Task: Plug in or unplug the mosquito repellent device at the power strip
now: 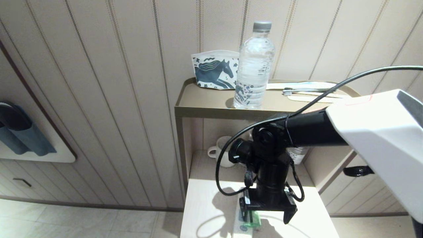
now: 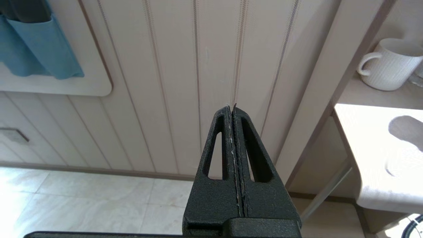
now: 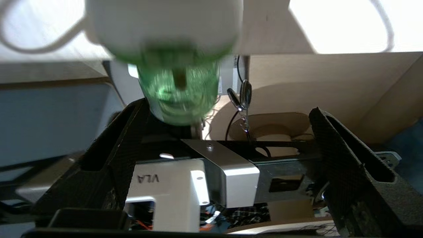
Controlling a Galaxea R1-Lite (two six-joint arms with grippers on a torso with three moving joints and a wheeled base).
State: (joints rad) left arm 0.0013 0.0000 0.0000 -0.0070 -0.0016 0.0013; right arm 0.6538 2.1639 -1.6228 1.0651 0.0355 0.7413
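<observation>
The right gripper hangs wide open and empty directly over the mosquito repellent device, which sits on the power strip. In the right wrist view the green bottle lies beside one finger, not centred. The left gripper, fully closed, is parked well apart.

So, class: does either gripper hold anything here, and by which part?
Nothing is held. The right gripper is open beside the mosquito repellent device; the left gripper is shut on nothing.

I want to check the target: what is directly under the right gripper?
Under the open right gripper sits the mosquito repellent device, green bottle showing, on the power strip. The gripper does not cover all its sockets.
</observation>
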